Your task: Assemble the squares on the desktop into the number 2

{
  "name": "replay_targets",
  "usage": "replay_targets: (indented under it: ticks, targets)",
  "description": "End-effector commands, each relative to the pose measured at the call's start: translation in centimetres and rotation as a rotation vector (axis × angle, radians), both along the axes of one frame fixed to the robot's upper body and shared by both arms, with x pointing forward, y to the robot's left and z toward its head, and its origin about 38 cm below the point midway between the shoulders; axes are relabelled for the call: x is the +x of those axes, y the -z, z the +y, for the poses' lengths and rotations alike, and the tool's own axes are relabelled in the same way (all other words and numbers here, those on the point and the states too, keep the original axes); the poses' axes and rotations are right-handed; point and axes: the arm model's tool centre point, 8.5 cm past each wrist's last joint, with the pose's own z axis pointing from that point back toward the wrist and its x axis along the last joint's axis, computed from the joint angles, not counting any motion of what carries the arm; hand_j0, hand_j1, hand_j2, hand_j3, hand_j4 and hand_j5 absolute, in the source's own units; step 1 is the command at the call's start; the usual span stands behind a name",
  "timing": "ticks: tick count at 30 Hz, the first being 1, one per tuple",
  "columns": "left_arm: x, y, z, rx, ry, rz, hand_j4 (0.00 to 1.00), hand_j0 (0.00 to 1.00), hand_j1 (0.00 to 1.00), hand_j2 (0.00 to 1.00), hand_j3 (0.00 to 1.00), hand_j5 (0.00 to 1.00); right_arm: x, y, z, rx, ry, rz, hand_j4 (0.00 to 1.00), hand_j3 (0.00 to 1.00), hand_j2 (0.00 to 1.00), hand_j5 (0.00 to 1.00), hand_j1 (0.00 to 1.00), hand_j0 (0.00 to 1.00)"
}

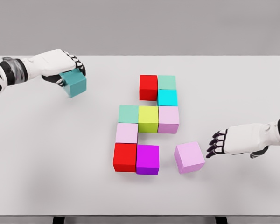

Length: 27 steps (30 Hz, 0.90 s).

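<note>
At table's far left, left hand grips teal cube; right hand open, empty.

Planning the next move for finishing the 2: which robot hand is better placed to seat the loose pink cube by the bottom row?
Right. The right robot hand is open beside the pink cube, near the purple cube. The left robot hand holds a teal cube far away.

The left hand reaches in from the upper left with fingers curled around a block, while the right hand hovers low at the right, fingers loosely spread.
</note>
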Motion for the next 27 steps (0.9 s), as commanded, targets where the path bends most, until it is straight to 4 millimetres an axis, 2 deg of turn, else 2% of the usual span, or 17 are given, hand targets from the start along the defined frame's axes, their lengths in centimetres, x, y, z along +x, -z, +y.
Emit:
replay_targets:
  ticks: [1,7,9,11,13,14,15,16,18,21,27]
  targets:
    - [0.4,1.2,-1.0,-0.016,-0.005,0.043,0.59,0.59,0.59,0.59,0.59,0.59,0.0,0.0,0.6,0.024,-0.004,0.008,1.00,1.00,1.00,1.00,1.00,1.00]
    - [1.8,0.7,-4.0,-0.042,0.020,0.057,0.59,0.59,0.59,0.59,0.59,0.59,-0.1,0.5,1.5,0.044,-0.020,0.026,1.00,1.00,1.00,1.00,1.00,1.00]
    - [2.6,0.1,-6.6,-0.064,0.049,0.048,0.59,0.59,0.59,0.59,0.59,0.59,-0.1,0.6,1.7,0.047,-0.025,0.028,1.00,1.00,1.00,1.00,1.00,1.00]
    - [3.0,-0.3,-7.0,-0.061,0.047,0.042,0.59,0.59,0.59,0.59,0.59,0.59,0.0,0.7,2.0,0.051,-0.030,0.028,1.00,1.00,1.00,1.00,1.00,1.00]
    - [3.3,-0.6,-6.2,-0.068,0.029,0.040,0.68,0.68,0.68,0.68,0.68,0.68,0.0,0.7,2.0,0.051,-0.030,0.028,1.00,1.00,1.00,1.00,1.00,1.00]
    - [3.3,-0.7,-6.0,-0.078,0.025,0.039,0.79,0.79,0.79,0.79,0.79,0.79,-0.1,0.7,2.0,0.051,-0.030,0.030,1.00,1.00,1.00,1.00,1.00,1.00]
    - [3.2,-0.6,-6.0,-0.081,0.026,0.040,0.97,0.97,0.97,0.97,0.97,0.97,0.0,0.8,2.1,0.053,-0.034,0.030,1.00,1.00,1.00,1.00,1.00,1.00]
    - [3.2,-0.9,-5.3,-0.074,0.015,0.035,1.00,1.00,1.00,1.00,1.00,1.00,0.0,0.9,2.4,0.057,-0.038,0.032,1.00,1.00,1.00,1.00,1.00,1.00]
    - [2.8,-1.7,-2.1,-0.100,-0.024,0.039,1.00,1.00,1.00,1.00,1.00,1.00,-0.1,1.1,2.6,0.060,-0.043,0.037,0.99,0.99,0.99,0.99,0.99,0.99]
    - [2.3,-2.1,0.5,-0.069,-0.056,0.032,1.00,1.00,1.00,1.00,1.00,1.00,0.0,0.7,2.0,0.052,-0.029,0.029,1.00,1.00,1.00,1.00,1.00,1.00]
    - [-0.7,-1.3,4.0,0.026,-0.058,0.037,1.00,1.00,1.00,1.00,1.00,1.00,0.4,0.1,2.3,0.059,-0.032,0.008,1.00,1.00,1.00,1.00,1.00,1.00]
